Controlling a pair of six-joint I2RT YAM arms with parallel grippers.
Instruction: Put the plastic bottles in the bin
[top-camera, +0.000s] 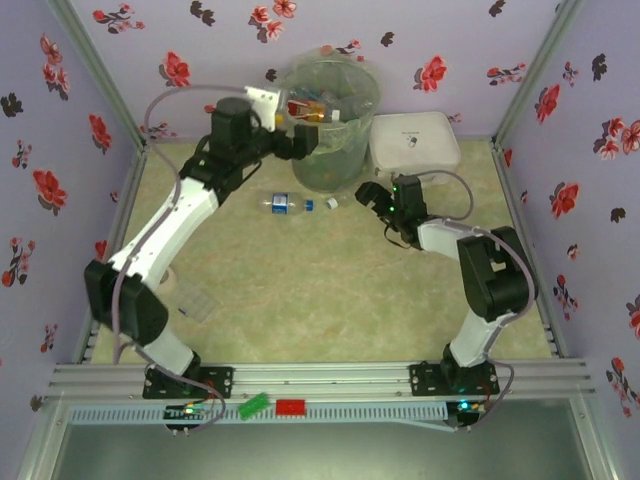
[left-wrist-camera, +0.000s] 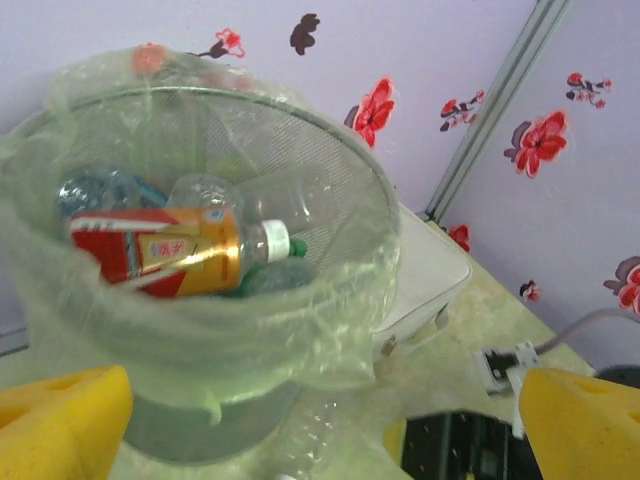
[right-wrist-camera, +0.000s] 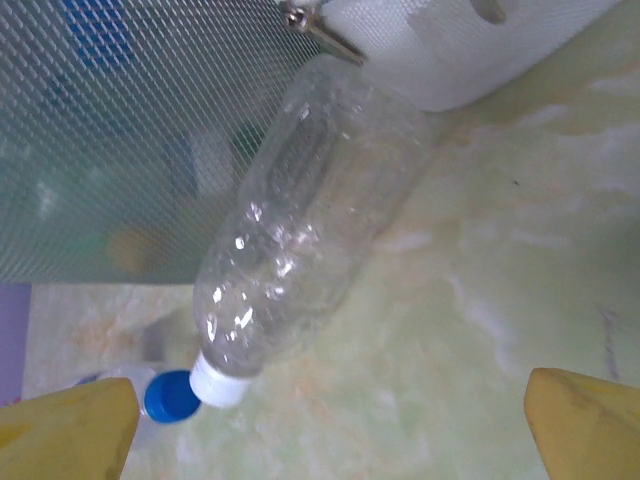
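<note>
The left arm (top-camera: 190, 215) was extended to the bin (top-camera: 345, 160), its left end effector (left-wrist-camera: 320, 425) spread wide and empty. The right end effector (right-wrist-camera: 330, 430) was held wide above the table (top-camera: 330, 290). Two bottles were seen beside the bin: a blue-capped bottle (top-camera: 285, 204) and a white-capped bottle (right-wrist-camera: 300, 230). One red-labelled bottle (left-wrist-camera: 160, 250) was seen inside.

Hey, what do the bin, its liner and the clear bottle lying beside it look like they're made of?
The bin looks like fine metal mesh, matte grey-green: a see-through diamond grid. Its liner seems thin translucent plastic film, wrinkled and folded over the rim. The clear bottle looks like thin glossy plastic: bright glints, table showing through.
</note>
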